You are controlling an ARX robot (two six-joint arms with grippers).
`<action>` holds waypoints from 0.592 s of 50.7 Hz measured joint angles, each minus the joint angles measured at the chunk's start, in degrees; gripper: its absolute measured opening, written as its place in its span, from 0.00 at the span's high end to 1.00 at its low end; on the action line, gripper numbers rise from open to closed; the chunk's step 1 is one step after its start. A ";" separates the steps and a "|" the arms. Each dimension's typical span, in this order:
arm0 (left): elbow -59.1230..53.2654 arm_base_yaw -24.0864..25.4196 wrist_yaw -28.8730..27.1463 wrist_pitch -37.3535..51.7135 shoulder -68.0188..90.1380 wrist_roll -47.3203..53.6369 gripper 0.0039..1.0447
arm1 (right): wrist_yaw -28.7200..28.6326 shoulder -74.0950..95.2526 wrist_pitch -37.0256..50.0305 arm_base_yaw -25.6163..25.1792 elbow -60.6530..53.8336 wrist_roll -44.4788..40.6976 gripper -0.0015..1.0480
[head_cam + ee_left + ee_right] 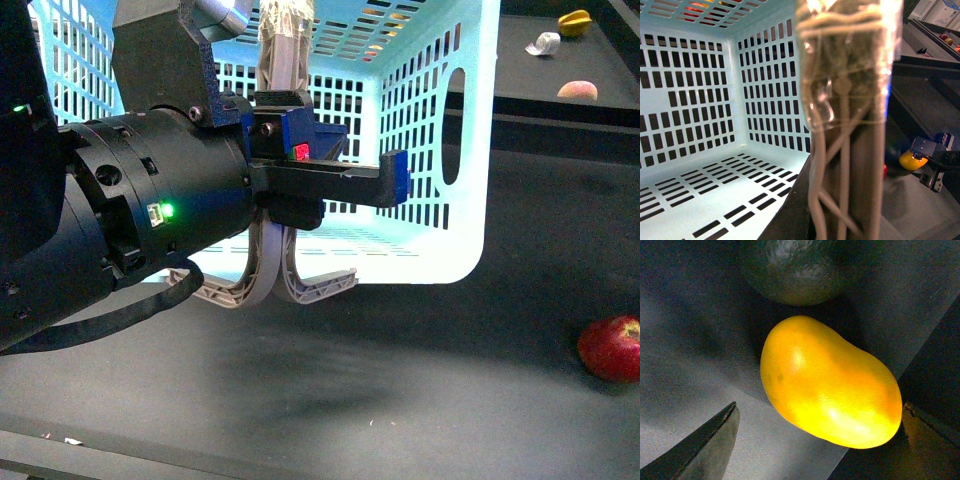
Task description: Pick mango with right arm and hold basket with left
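The step in hand is the right claw's grasp. The right claw stands wide over the smooth yellow egg-shaped mango, which lies on the dark matte table top between its two dark fingers. One finger is clear of the fruit's flank and the other sits just beside its narrow end.

Beyond the fingertips a dark green, rough-skinned round fruit lies just against the mango, so the claw had better not push further forward. It should come straight down until the fingers flank the mango's thickest part, then close slowly. The skin looks smooth and the shape rounded, so a grip placed too near one end may well squeeze it out.

The left claw is at the light turquoise slotted plastic basket, with the tape-wrapped grey-brown handle rising right in front of its wrist. Whether its fingers are clamped on that handle cannot be told. It should hold steady so the basket's open inside is ready for the fruit.
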 joint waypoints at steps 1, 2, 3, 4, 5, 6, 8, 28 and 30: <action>0.00 0.00 0.00 0.00 0.00 0.00 0.95 | 0.13 0.15 -0.24 0.00 0.24 -0.04 0.08; 0.00 0.00 0.00 0.00 0.00 0.00 0.95 | 0.46 0.44 -0.66 0.00 0.72 -0.26 0.08; 0.00 0.00 0.00 0.00 0.00 0.00 0.95 | 0.59 0.63 -0.87 0.00 0.96 -0.39 0.08; 0.00 0.00 0.00 0.00 0.00 0.00 0.95 | 0.74 0.81 -1.05 0.00 1.20 -0.48 0.08; 0.00 0.00 0.00 0.00 0.00 0.00 0.95 | 0.98 1.07 -1.36 0.00 1.64 -0.57 0.08; 0.00 0.00 0.00 0.00 0.00 0.00 0.95 | 1.31 1.42 -1.73 0.00 2.10 -0.70 0.08; 0.00 0.00 0.00 0.00 0.00 0.00 0.95 | 1.90 2.05 -2.47 0.00 3.15 -1.09 0.08; 0.00 0.00 0.00 0.00 0.00 0.02 0.95 | 4.33 5.40 -5.42 0.07 10.47 -0.37 0.08; 0.00 0.00 0.00 0.00 0.00 0.00 0.95 | 4.44 5.64 -6.36 0.17 11.28 0.17 0.08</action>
